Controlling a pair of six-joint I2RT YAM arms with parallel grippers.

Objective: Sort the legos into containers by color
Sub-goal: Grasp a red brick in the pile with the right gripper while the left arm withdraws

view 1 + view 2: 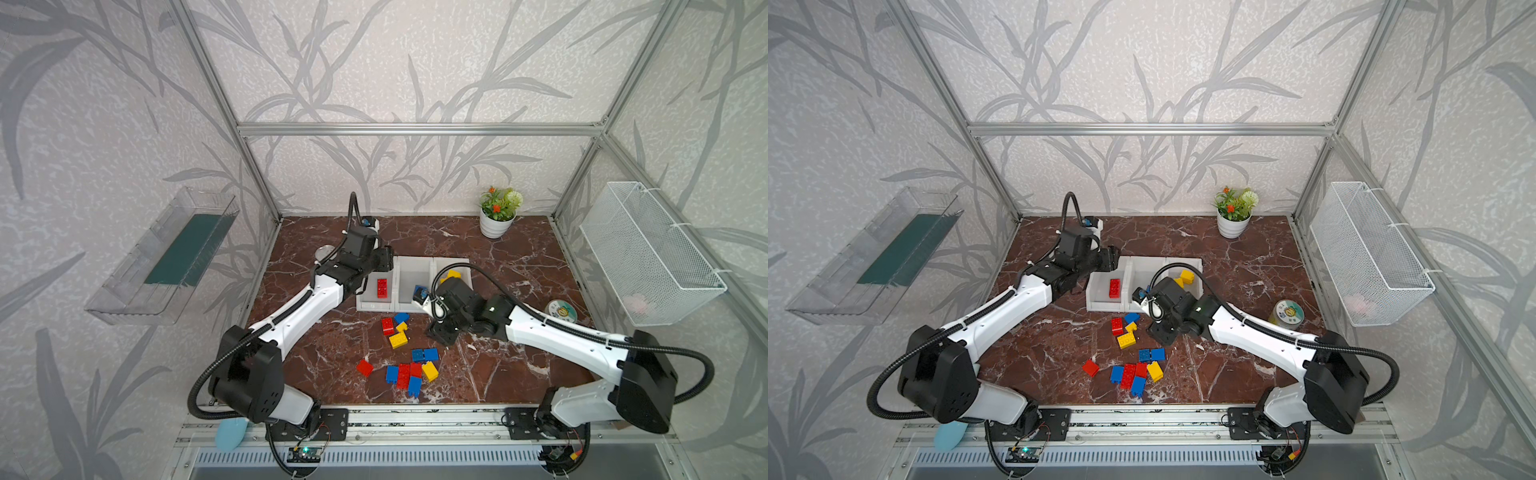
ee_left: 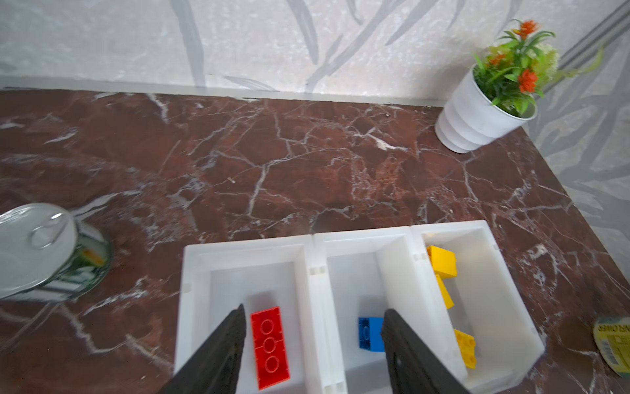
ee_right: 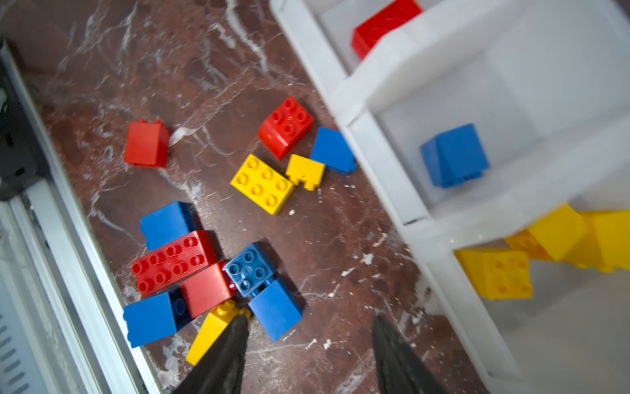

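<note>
Closest to the lens on the right wrist are the dark fingers (image 3: 223, 358) of my right gripper (image 3: 310, 319), spread apart with nothing between them, hanging low over the table (image 3: 341, 238) at the edge of the loose bricks (image 3: 170, 262). A yellow brick (image 3: 211, 332) lies on its side just by one fingertip, crowded by a red brick (image 3: 204, 288) and a blue brick (image 3: 276, 308).

My left gripper (image 2: 313, 310) hovers over the bins (image 2: 245, 252), jaws parted and empty. A long red brick (image 2: 271, 348) lies flat, studs up, on the floor of the end bin beneath it. A single blue piece (image 2: 370, 332) sits in the middle bin and several yellow pieces (image 2: 442, 261) in the third.

In both top views about a dozen bricks lie on the table in front of the bins. There is a small cluster (image 1: 398, 340) right by the front lip, a larger cluster (image 1: 403, 376) nearer the front rail, and a lone red piece (image 1: 365, 368) off to the side.

I judge these to be light, rigid, hollow plastic, with smooth sides that could slip if I pinch a corner. I would close on two opposite flat walls, across the short width, and keep off the studs. The tipped yellow brick worries me, because its neighbours are so close that a descending finger may shove them. I would sooner take an outlying piece first, or come in along its free side.
</note>
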